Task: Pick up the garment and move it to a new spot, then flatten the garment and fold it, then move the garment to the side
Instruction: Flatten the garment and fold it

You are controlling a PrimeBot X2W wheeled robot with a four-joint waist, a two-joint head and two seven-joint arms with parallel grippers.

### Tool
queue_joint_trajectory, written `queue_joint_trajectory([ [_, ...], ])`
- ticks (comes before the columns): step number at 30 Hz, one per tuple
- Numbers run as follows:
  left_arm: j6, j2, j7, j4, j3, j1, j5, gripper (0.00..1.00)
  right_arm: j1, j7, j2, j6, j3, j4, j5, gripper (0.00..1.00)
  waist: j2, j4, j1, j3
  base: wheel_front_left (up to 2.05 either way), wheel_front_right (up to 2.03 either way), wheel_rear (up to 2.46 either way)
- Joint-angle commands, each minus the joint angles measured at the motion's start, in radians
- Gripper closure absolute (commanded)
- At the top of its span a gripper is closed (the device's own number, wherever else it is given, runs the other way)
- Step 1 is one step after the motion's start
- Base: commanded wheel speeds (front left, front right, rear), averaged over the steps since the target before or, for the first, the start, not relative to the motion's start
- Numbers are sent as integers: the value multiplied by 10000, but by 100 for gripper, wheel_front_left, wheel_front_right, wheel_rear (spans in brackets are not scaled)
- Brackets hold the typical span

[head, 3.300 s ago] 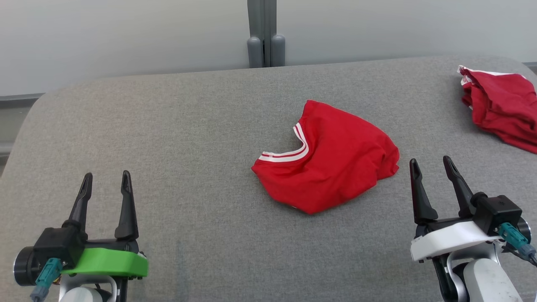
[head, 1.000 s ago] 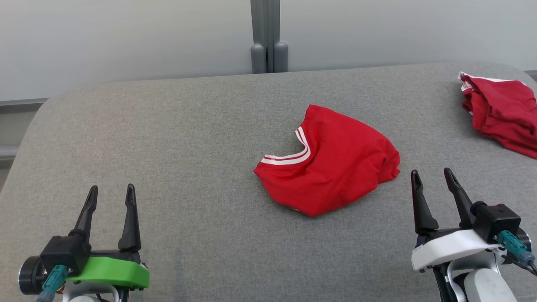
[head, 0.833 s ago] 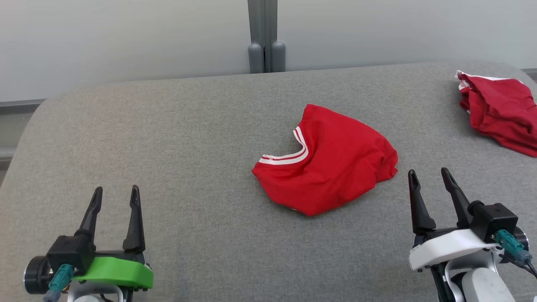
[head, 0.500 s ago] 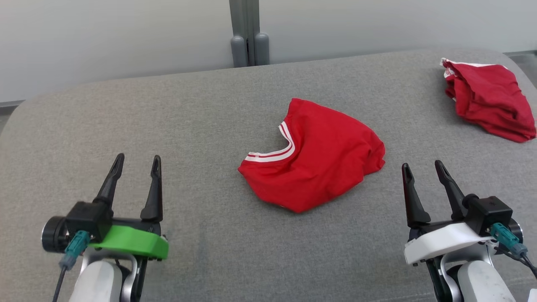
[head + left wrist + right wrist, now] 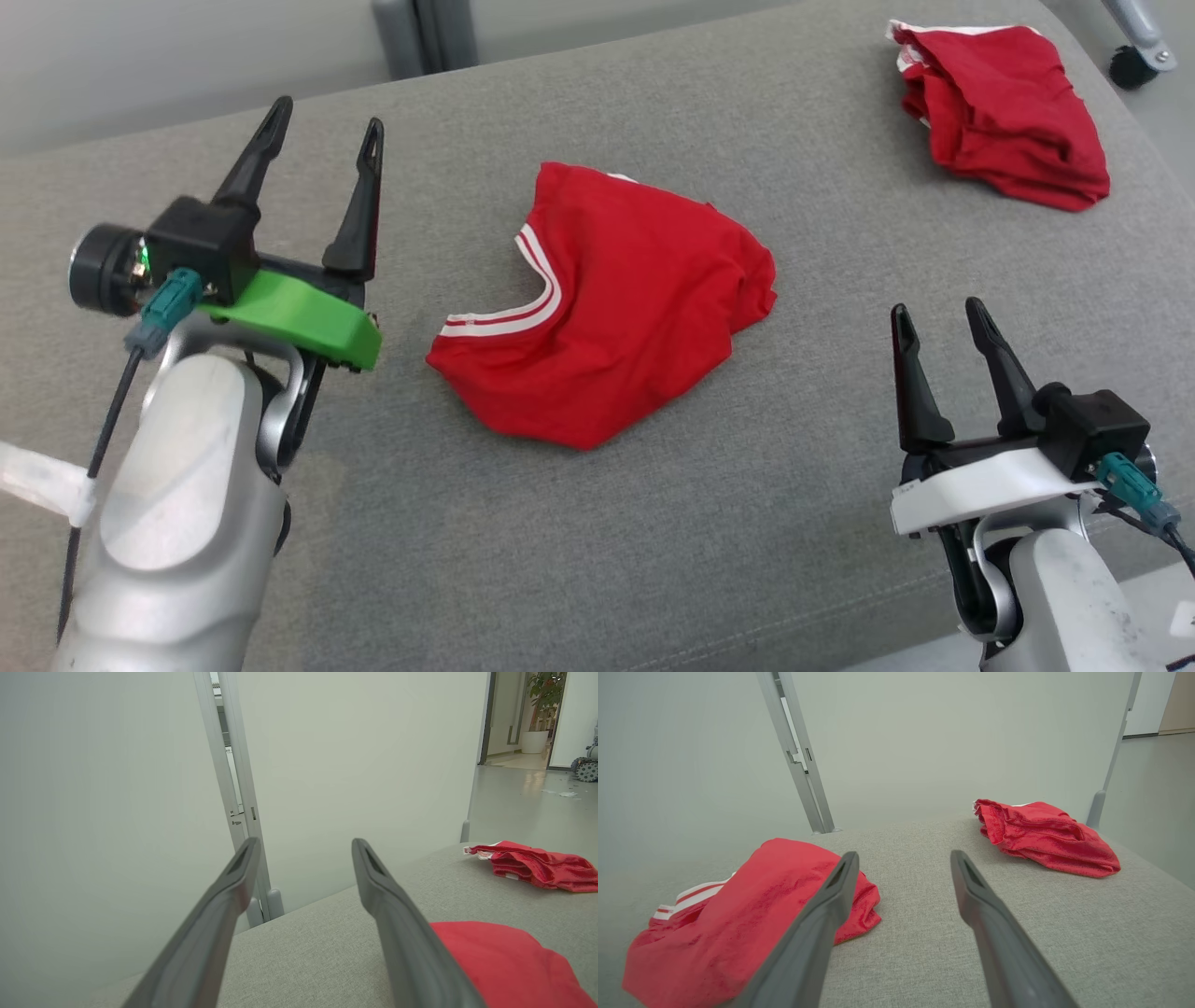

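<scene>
the left claw (image 5: pixel 327 112) hovers over the grey tabletop (image 5: pixel 653 523), wide and empty, just left of the crumpled red garment (image 5: pixel 616 299) lying mid-tabletop. the right claw (image 5: pixel 936 306) sits low at the near right, also wide and empty.

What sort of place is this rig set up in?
Likely an office or lab test bay, not a home: pale partition walls on metal posts, a grey fabric-covered table, and a polished floor with a potted plant.
</scene>
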Motion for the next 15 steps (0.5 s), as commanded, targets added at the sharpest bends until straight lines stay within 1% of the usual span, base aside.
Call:
queue_joint_trajectory([
  [1, -65, 143, 16, 161, -97, -462, 27, 0, -248, -83, 45, -16, 3, 69, 137, 0, 0, -949, 0, 960, 0, 0, 0],
  [8, -167, 249, 376, 1462, -953, -2018, -35, 0, -762, -229, 96, -16, 150, 366, 296, 0, 0, -1531, 0, 1667, 0, 0, 0],
  [11, -165, 292, 536, 2131, -1380, -2442, -83, 0, -909, -253, 118, -16, 180, 453, 349, 0, 0, -1669, 0, 1843, 0, 0, 0],
  [15, -166, 350, 744, 3063, -2099, -2855, -446, 0, -1028, -243, 131, -16, 127, 382, 417, 0, 0, -1783, 0, 2045, 0, 0, 0],
])
